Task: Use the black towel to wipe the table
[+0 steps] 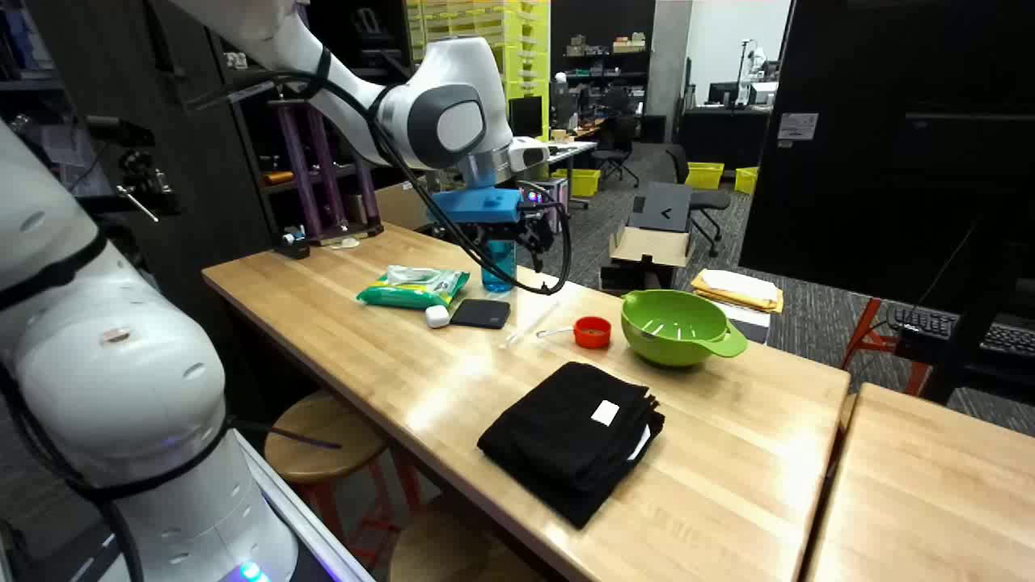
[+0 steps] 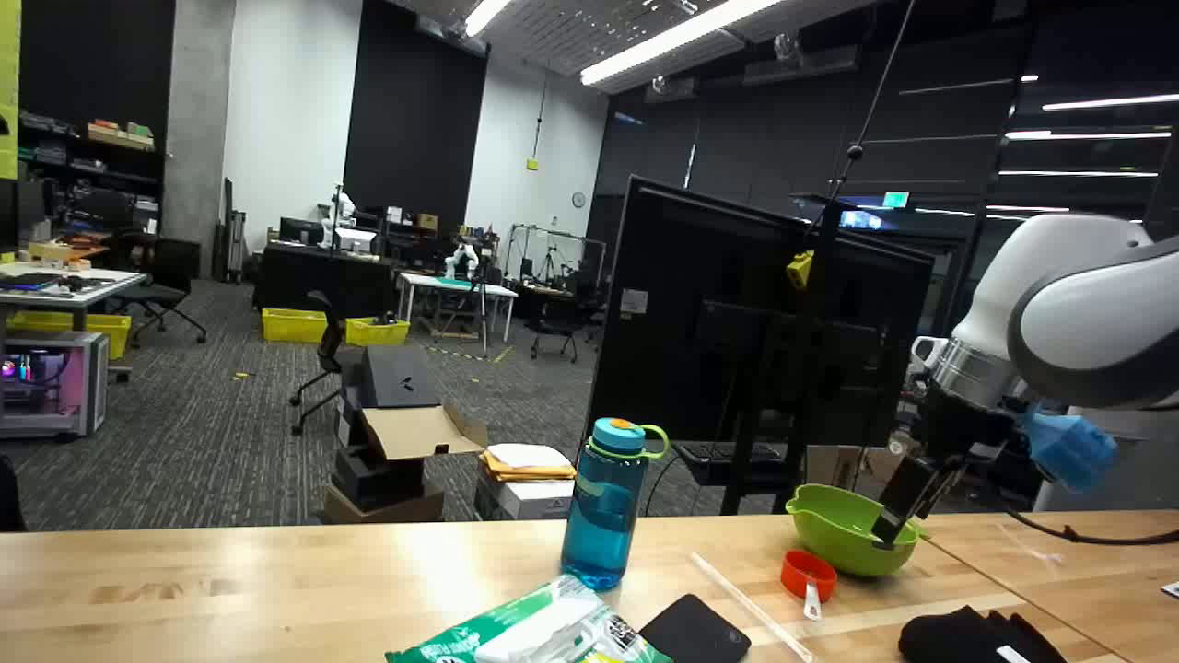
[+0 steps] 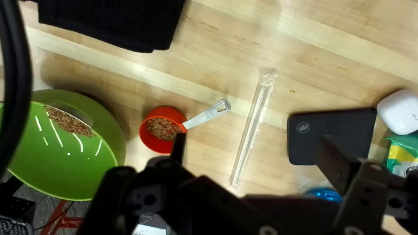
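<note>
Blocking part of the green bowl (image 3: 65, 160), a dark cable (image 3: 21, 75) arcs down the wrist view to one side of the claw (image 3: 253, 147), while that view's borders crop both the bowl and the black towel (image 1: 566, 428). In an exterior view the towel is cut off again, as is a green-and-white packet (image 2: 543, 622); there the claw overlaps the bowl, though its height above the rim is hard to judge from that angle.

Seen from the wrist, the claw's fingers stand spread wide, a slim clear-wrapped item (image 3: 250, 130) showing between them, on the side of the bowl where a red measuring cup (image 3: 166, 112) sits. The towel lies folded flat on the bench (image 1: 404, 356), lower than the claw and well apart from it, near the bowl but not touching, on the side toward the wooden stools (image 1: 323, 416).

One towel corner stops just short of the stool-side edge; the bowl stands close to the opposite one. Past both, bare wood reaches the bench's end, where a narrow gap parts it from an adjoining wooden section (image 1: 930, 485). The longest bare stretch runs along the stool-side edge, away from the bowl.
</note>
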